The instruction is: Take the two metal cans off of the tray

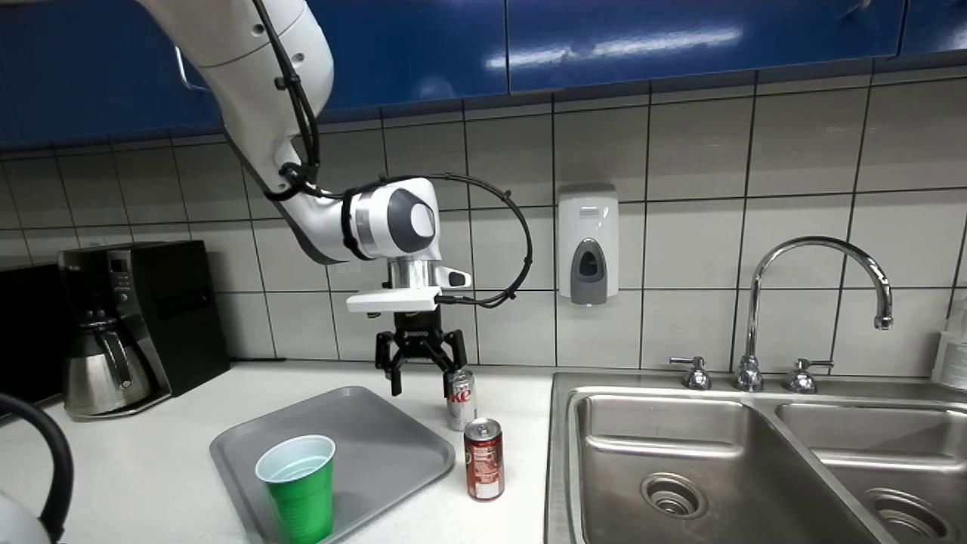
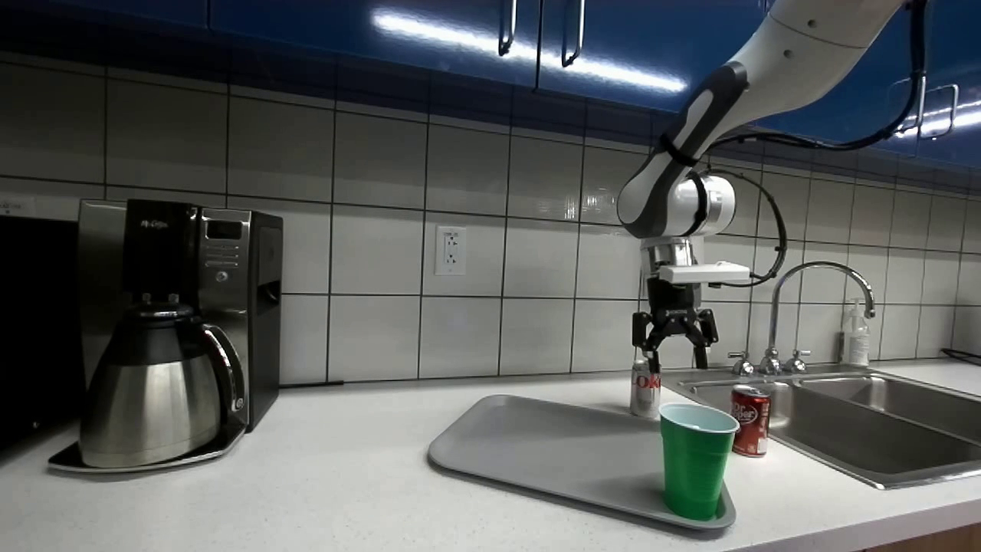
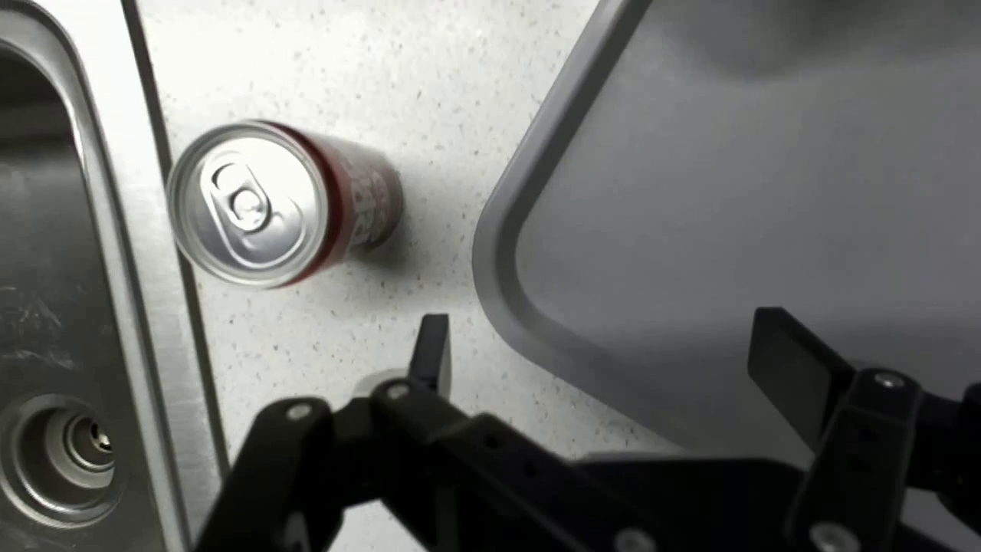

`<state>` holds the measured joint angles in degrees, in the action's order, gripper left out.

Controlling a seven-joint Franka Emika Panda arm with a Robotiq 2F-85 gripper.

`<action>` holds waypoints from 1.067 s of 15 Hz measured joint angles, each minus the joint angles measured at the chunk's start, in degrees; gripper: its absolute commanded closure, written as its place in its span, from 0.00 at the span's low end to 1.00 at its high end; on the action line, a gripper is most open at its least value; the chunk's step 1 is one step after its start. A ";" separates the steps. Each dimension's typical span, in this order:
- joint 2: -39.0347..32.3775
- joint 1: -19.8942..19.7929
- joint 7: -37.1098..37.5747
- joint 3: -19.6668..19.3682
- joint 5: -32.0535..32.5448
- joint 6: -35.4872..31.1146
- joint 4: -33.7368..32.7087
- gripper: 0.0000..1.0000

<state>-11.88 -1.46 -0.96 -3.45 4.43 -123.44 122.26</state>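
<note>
The dark red can (image 1: 484,465) stands upright on the counter between the tray and the sink; it also shows in an exterior view (image 2: 749,423) and in the wrist view (image 3: 253,203). The silvery can (image 1: 461,408) stands upright on the counter beside the tray's back corner, also in an exterior view (image 2: 644,397). In the wrist view it is mostly hidden behind my gripper. The grey tray (image 1: 385,446) lies flat, also seen in an exterior view (image 2: 536,448) and the wrist view (image 3: 728,207). My gripper (image 1: 423,387) (image 2: 677,360) (image 3: 602,333) is open and empty, pointing down above the tray's corner near the silvery can.
A green plastic cup (image 1: 298,495) (image 2: 696,468) stands on the tray's front corner. A steel sink (image 1: 665,446) with a tall faucet (image 1: 752,317) lies beside the cans. A coffee maker (image 2: 176,330) stands at the far end. The tiled wall (image 1: 514,332) is behind the gripper.
</note>
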 measured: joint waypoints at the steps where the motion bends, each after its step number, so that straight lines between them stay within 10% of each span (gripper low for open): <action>1: 1.17 0.30 0.16 0.08 0.19 -0.14 1.64 0.00; 16: 24.50 3.42 5.82 3.64 0.92 -0.27 21.33 0.00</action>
<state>12.62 1.96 4.87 0.19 5.35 -123.71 143.58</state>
